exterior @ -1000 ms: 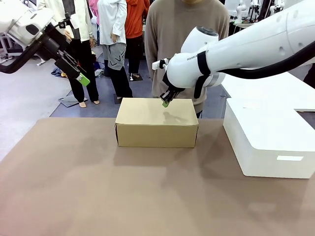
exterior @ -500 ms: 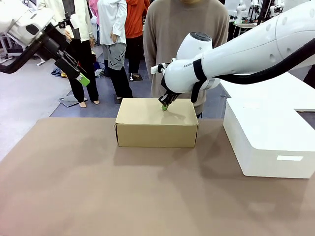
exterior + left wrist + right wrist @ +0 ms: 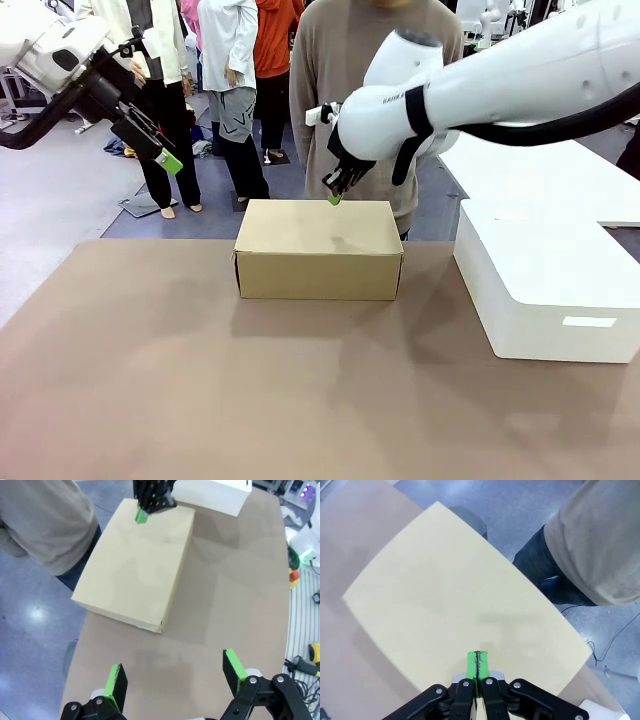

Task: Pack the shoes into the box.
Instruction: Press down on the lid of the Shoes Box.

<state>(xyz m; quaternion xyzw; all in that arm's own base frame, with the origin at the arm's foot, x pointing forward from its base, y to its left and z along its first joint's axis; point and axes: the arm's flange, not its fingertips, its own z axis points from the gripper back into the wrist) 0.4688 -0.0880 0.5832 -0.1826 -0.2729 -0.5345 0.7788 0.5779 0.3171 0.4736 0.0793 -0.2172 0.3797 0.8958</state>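
Observation:
The tan cardboard box (image 3: 318,262) stands shut with its lid flat, in the middle of the brown table near the far edge; the shoes are out of view. My right gripper (image 3: 334,199) hangs just above the lid's far edge, its green pads pressed together with nothing between them. In the right wrist view the shut gripper (image 3: 478,666) points down at the box lid (image 3: 460,615). My left gripper (image 3: 168,160) is raised high at the far left, off the table, open. In the left wrist view the open gripper (image 3: 172,675) looks down on the box (image 3: 137,565).
A large white block (image 3: 545,280) sits at the table's right side. A person in a beige sweater (image 3: 375,70) stands right behind the box. Other people stand farther back on the left. The brown table (image 3: 200,380) stretches toward me in front of the box.
My right gripper dipped to the lid's top, then lifted up off it toward the far edge. The left arm has stayed still.

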